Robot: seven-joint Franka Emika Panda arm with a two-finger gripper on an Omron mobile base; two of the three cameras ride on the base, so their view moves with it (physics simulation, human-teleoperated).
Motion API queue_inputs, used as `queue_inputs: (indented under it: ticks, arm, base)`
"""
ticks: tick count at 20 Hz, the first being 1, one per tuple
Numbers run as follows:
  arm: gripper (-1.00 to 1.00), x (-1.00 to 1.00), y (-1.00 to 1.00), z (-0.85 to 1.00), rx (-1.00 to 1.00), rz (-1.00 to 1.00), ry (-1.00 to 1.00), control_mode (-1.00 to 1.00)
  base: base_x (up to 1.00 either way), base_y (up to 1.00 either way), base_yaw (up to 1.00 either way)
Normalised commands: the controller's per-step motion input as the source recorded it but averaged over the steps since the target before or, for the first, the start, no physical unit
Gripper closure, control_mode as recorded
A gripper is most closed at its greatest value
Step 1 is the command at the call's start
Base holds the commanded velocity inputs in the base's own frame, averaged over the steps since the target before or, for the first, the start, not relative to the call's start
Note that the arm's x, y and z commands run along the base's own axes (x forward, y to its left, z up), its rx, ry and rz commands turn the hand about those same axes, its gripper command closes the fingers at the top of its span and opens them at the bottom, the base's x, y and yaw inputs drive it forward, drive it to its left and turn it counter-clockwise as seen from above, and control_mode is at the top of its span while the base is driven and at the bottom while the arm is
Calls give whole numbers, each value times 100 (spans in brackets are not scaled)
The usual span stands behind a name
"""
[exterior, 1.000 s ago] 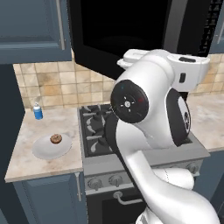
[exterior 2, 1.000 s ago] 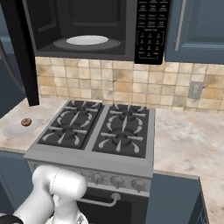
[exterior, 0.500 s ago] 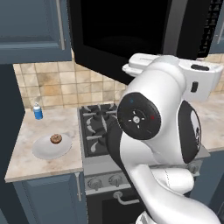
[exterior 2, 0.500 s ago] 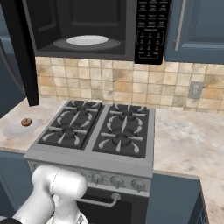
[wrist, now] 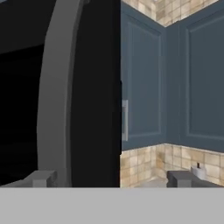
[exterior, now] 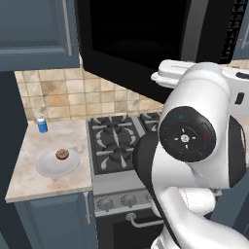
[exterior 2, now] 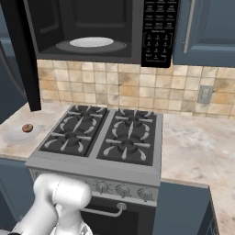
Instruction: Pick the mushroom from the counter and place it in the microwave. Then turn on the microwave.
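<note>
The claw stands with its two dark fingertips wide apart and nothing between them. Close ahead of it, and slightly to the left in the hand view, hangs the black door of the microwave, swung open, with its long grey handle running upright just above the left tip. Past the door's edge, to the right of the claw, are dark blue wall cabinets and a strip of tan tile below them. A small pale thing with a dark top sits just over the right tip; it may be the blue bottle, but the view is too poor to be sure.

In the left base view the arm's white elbow fills the foreground over the gas stove. Well below the claw and off to its left, the mushroom lies on a white plate on the counter, beside the stove. Farther back on the same counter, near the tiled wall, stands the blue bottle.

In the right base view, the microwave's cavity is open, a white plate on a dark grey turntable inside it and the keypad at its right.
</note>
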Motion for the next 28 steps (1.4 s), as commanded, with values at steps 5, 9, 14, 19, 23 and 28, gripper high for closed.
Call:
queue_inputs:
  ticks: [5,9,14,19,23,28]
  arm:
    - [-100,-17,-17,-1,-1,8,-1,-100]
    - [-100,-21,-14,-3,0,8,0,-100]
    - [-100,-18,-15,-1,0,8,0,-100]
    - [-100,-15,-20,-1,0,11,0,-100]
    - [-100,-7,-22,-3,0,17,0,-100]
    - [-100,-7,-24,-1,0,20,0,-100]
  base:
    - [0,0,0]
    - [0,0,0]
    - [0,0,0]
    - [0,0,0]
    - [0,0,0]
    - [0,0,0]
